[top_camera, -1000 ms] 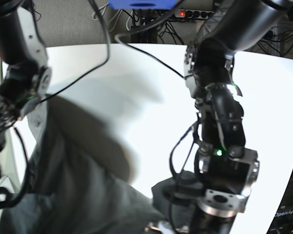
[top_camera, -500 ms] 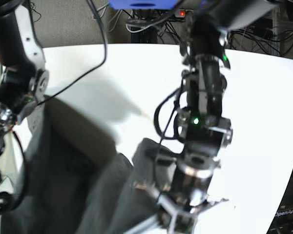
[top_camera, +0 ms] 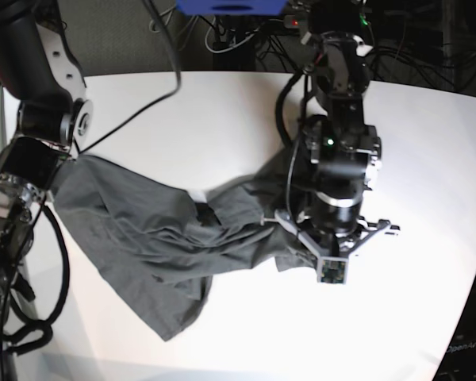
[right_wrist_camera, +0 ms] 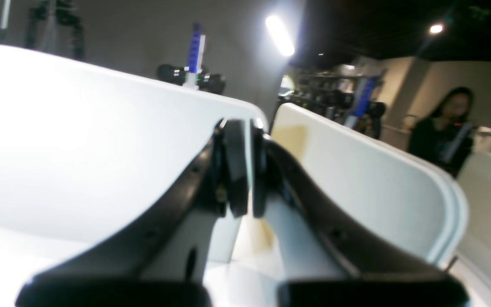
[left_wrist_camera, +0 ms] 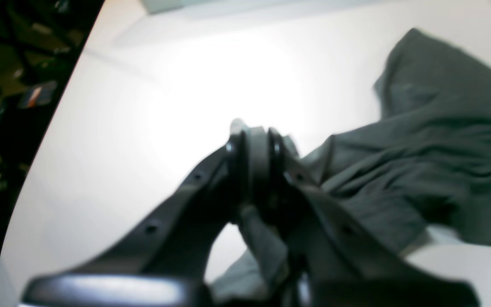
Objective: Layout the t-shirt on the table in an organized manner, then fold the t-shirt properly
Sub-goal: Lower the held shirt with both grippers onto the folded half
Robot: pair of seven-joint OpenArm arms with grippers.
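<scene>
Left claw [left_wrist_camera: 254, 140] clamped on t-shirt [top_camera: 166, 238] fabric; right claw [right_wrist_camera: 242, 164] pinched closed, nothing visible between pads.

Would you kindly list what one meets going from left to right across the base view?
Right arm → t-shirt spread on the table → left arm, its end effector shut on the t-shirt's edge.

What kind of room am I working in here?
Probably a robotics lab or workshop. The white table is backed by tangled cables and a power strip, the right wrist view shows dark equipment racks under ceiling lights, and a person stands beyond more white tables.
</scene>
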